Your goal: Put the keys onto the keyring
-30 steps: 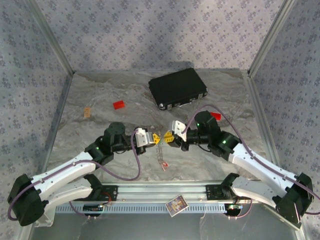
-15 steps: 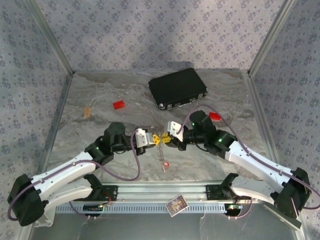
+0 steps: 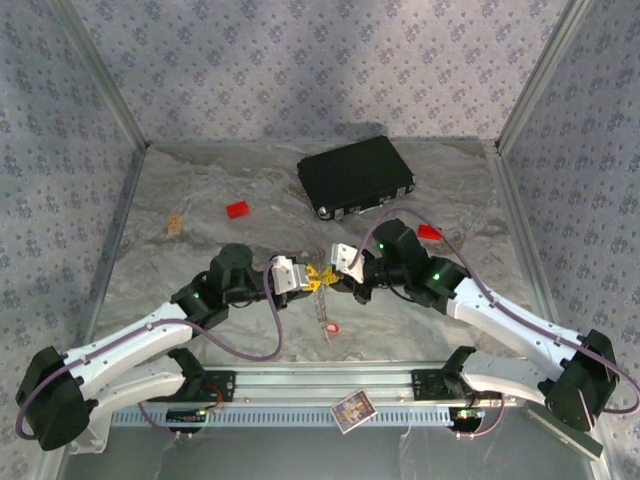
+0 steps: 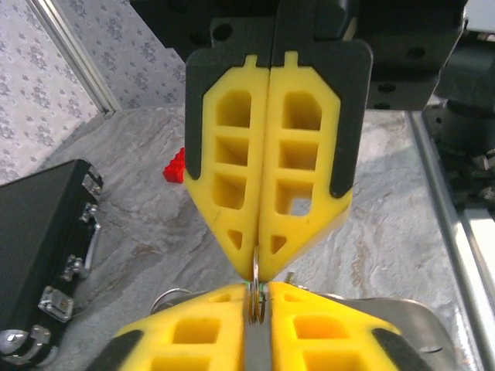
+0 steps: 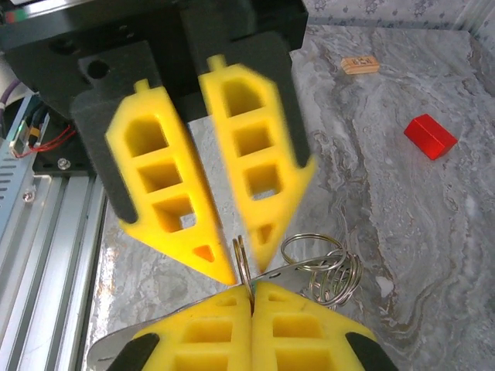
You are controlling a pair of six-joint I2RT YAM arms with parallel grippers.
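1. The keyring (image 4: 256,290) is being gripped edge-on by the right end effector (image 4: 256,272), whose yellow fingers are being pressed fully together on the thin metal loop.
2. The left end effector (image 5: 245,270) is being held narrow, with its tips set on either side of the same loop and a slight gap showing.
3. Both end effectors are being held tip to tip over the counter (image 3: 200,260), near its front middle.
4. Further linked rings (image 5: 323,267) are being carried just beside the gripped loop.
5. A red-tagged key (image 3: 331,327) is being shown nearer the arm bases, joined to the loop by a thin strand (image 3: 322,303).
6. A black case (image 3: 356,176) and a red block (image 3: 238,209) are being left well apart, farther back.
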